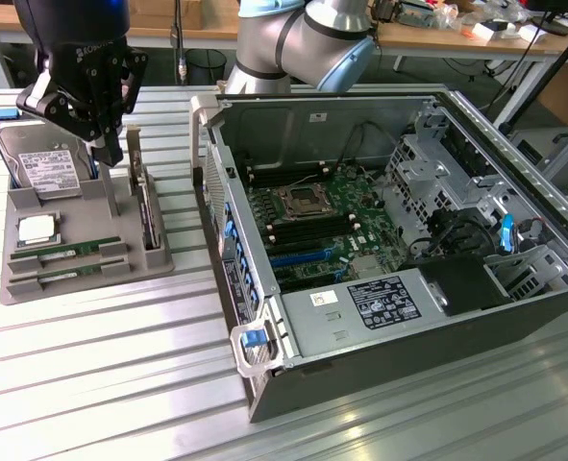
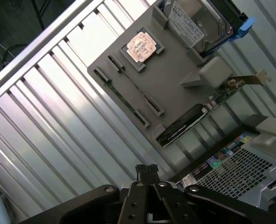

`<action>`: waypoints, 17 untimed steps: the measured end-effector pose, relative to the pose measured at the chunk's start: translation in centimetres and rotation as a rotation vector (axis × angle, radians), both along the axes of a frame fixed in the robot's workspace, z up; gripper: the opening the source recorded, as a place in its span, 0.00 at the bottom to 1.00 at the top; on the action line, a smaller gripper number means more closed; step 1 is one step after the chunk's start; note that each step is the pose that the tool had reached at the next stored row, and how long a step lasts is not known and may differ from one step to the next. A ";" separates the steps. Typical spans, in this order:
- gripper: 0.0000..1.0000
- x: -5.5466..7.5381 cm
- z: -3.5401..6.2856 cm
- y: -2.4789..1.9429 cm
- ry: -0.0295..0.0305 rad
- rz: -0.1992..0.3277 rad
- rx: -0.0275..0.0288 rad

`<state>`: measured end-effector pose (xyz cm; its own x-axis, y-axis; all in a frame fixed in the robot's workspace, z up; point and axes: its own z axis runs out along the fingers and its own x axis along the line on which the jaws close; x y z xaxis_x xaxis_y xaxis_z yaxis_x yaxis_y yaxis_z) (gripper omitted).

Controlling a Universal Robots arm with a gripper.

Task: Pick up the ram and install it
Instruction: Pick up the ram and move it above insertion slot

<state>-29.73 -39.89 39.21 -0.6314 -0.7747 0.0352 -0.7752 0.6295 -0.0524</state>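
Two ram sticks (image 1: 67, 254) lie side by side in slots at the front of a grey holder tray (image 1: 82, 216) on the exterior view's left. In the wrist view a ram stick (image 2: 121, 99) runs as a thin green strip across the tray (image 2: 170, 79). My black gripper (image 1: 111, 152) hangs above the tray's back part, beside the hard drive (image 1: 48, 168), well above the ram. Seen from the wrist, the gripper (image 2: 147, 171) is shut with nothing between its fingers.
The tray also holds a CPU (image 1: 36, 229) and an upright card with a metal bracket (image 1: 144, 206). An open computer case (image 1: 228, 240) lies on the exterior view's right, its motherboard (image 1: 327, 226) with memory slots exposed. The table top is ribbed metal.
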 end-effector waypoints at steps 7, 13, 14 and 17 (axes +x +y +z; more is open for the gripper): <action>0.11 0.0 -0.02 0.00 0.0000 0.055 -0.0038; 0.11 0.0 -0.06 0.00 0.0000 0.135 -0.0096; 0.11 0.0 -0.06 0.00 0.0000 0.146 -0.0105; 0.11 0.0 -0.08 0.00 -0.0001 0.186 -0.0133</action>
<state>-29.72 -39.90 39.13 -0.4769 -0.8778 0.0462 -0.8784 0.4741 -0.0598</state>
